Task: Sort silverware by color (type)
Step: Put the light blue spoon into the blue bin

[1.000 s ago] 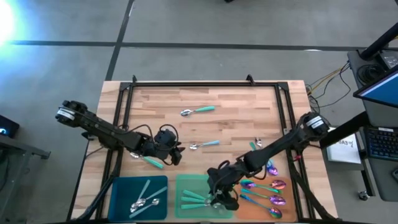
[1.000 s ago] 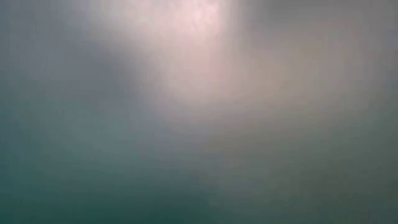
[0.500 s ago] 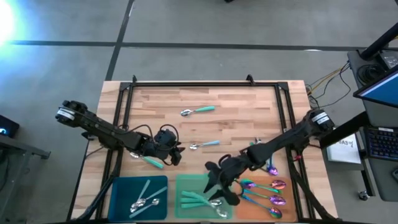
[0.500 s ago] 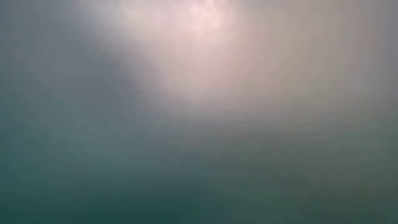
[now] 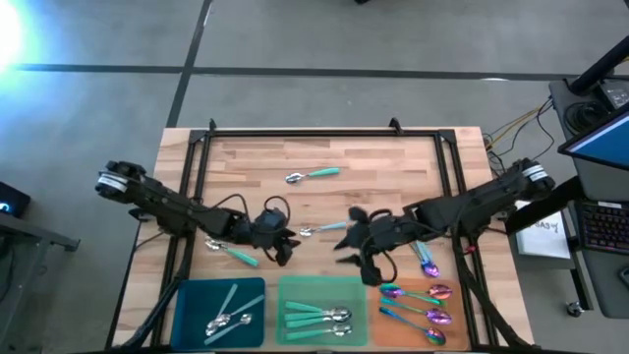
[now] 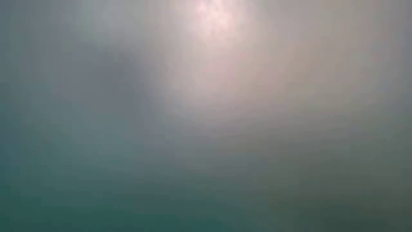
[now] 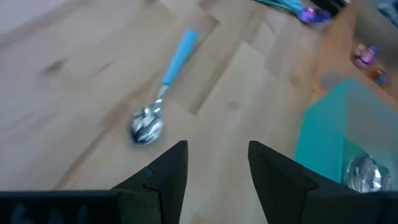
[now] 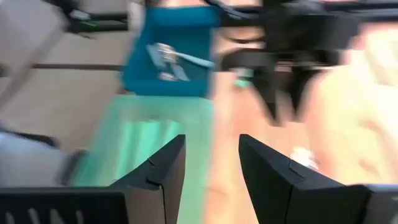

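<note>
In the high view a pale blue-handled spoon (image 5: pixel 324 227) lies flat mid-table between my two grippers. My left gripper (image 5: pixel 286 239) is open just left of its bowl; the left wrist view shows the spoon (image 7: pixel 159 107) ahead of the open fingers (image 7: pixel 217 163). My right gripper (image 5: pixel 346 238) is open just right of its handle, also seen open in its wrist view (image 8: pixel 211 163). A teal-handled spoon (image 5: pixel 313 175) lies farther back, another (image 5: pixel 232 254) beside my left arm, and a purple spoon (image 5: pixel 428 260) under my right arm.
Three trays line the near edge: blue (image 5: pixel 187 313) with pale blue spoons, green (image 5: pixel 295 291) with teal spoons, orange (image 5: pixel 462 313) with iridescent spoons. A black frame (image 5: pixel 324 134) borders the table. The low view shows only haze.
My right gripper has risen from over the green tray and swung toward the table's middle, ending beside the pale blue spoon's handle. The teal spoons in the green tray now show uncovered. My left gripper has crept right toward that same spoon.
</note>
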Controlling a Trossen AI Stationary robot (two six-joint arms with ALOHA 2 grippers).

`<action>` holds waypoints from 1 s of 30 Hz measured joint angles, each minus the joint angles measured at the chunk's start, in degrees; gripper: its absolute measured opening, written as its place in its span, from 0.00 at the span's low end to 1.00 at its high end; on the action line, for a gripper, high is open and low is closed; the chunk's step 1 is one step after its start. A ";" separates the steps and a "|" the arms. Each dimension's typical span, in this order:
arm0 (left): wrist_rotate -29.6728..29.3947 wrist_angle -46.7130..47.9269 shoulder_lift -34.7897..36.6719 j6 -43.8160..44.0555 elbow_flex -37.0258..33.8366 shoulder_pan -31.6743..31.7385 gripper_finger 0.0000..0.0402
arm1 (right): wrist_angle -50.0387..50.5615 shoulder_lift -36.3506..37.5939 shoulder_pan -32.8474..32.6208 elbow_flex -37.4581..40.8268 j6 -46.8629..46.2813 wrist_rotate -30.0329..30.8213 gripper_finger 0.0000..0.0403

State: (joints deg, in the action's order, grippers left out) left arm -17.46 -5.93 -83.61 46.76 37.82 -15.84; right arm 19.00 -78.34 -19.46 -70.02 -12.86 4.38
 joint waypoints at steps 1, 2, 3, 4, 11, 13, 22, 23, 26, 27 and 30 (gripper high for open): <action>1.06 -1.76 -1.07 -1.32 0.00 0.49 0.38 | 1.68 0.59 0.00 0.00 -0.02 2.38 0.35; 2.05 -3.50 -2.29 -2.87 0.33 1.15 0.38 | 3.54 1.26 0.01 0.00 -0.03 4.45 0.34; 2.55 -4.39 -3.56 -4.76 1.25 1.71 0.38 | 5.20 1.87 0.02 0.01 -0.04 6.10 0.34; 2.91 -4.11 -4.72 -6.68 2.30 2.25 0.38 | 6.33 2.25 0.02 0.02 -0.07 7.52 0.34; 1.51 9.78 -13.32 -18.36 12.60 6.34 0.38 | 11.02 3.00 0.13 0.03 -0.02 12.00 0.34; 0.63 13.62 -15.54 -20.88 14.76 7.41 0.38 | 11.60 2.37 0.31 0.04 -0.06 12.22 0.34; 2.55 13.25 -22.42 -28.13 19.60 10.73 0.38 | 16.06 0.18 1.25 0.36 -0.20 12.27 0.34; 2.59 12.42 -22.74 -28.39 19.71 10.87 0.38 | 16.75 0.12 1.41 0.63 -0.26 12.26 0.34; 2.57 12.31 -22.87 -28.61 19.74 11.18 0.38 | 16.93 -0.57 1.57 1.00 -0.55 12.27 0.34; 2.57 11.96 -22.99 -28.83 19.74 11.27 0.38 | 17.02 -0.62 1.59 1.24 -0.55 12.23 0.34; 2.92 12.23 -23.17 -29.44 19.71 11.31 0.38 | 16.57 -0.64 1.76 1.81 -0.55 12.28 0.34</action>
State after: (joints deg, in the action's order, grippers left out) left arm -14.55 6.31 -106.78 17.33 57.54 -4.54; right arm 35.58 -78.98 -17.69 -68.21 -13.41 16.67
